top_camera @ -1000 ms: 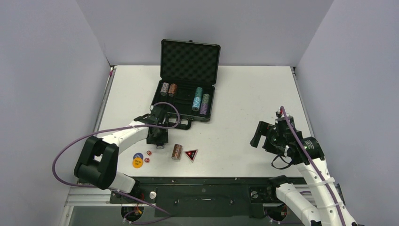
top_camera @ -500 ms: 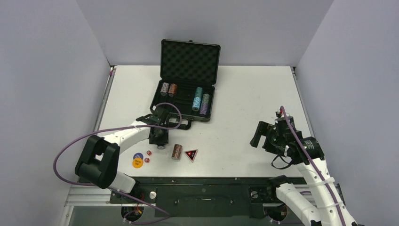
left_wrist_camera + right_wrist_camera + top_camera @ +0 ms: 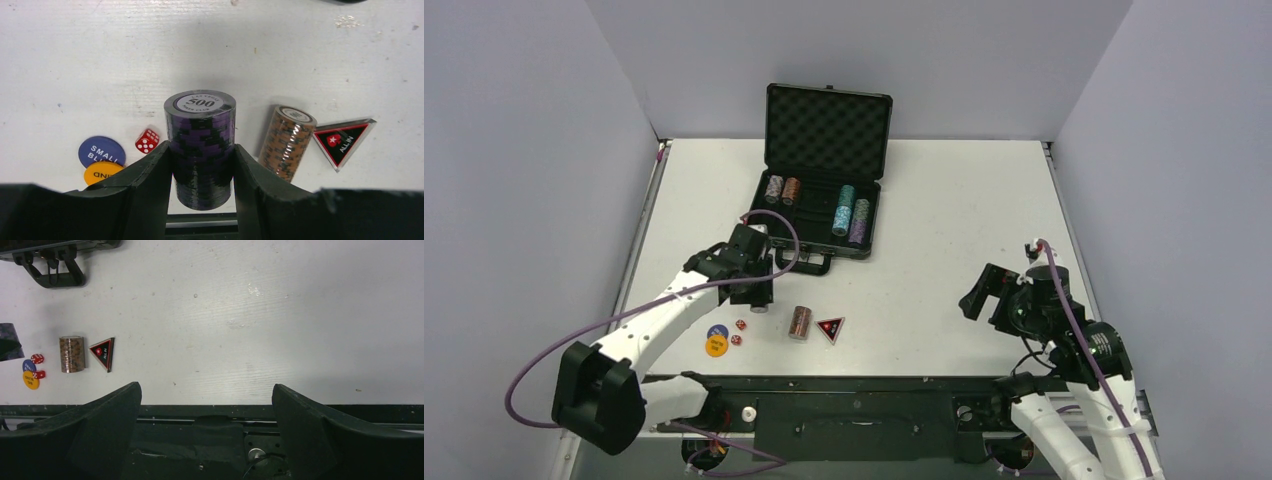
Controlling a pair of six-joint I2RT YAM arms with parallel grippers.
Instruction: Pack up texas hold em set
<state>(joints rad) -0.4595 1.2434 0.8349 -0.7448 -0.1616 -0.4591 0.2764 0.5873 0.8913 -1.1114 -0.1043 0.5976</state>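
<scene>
Nearest the arm bases, a yellow disc (image 3: 715,347) and a blue disc (image 3: 718,331) lie touching on the white surface (image 3: 944,210). Two red dice (image 3: 735,340) sit just beside them to the right. Further right, a brown chip stack (image 3: 800,321) lies close to a black-red triangle (image 3: 830,328).

Just beyond these, the left claw (image 3: 759,298) is clenched on a purple chip stack (image 3: 200,150). The stack lies on its side between the two fingers (image 3: 150,185), with its "500" face toward the briefcase. It is held clear of the surface.

On the right side the right claw (image 3: 984,290) is released, its jaws spread wide with nothing between them, well apart from every piece.

Farther back the briefcase (image 3: 816,215) lies open, its handle toward the left claw and its foam-lined lid upright at the far side. Inside, two short chip stacks (image 3: 782,189) stand at the left, and a teal stack (image 3: 845,210) and another purple stack (image 3: 858,222) lie at the right.
</scene>
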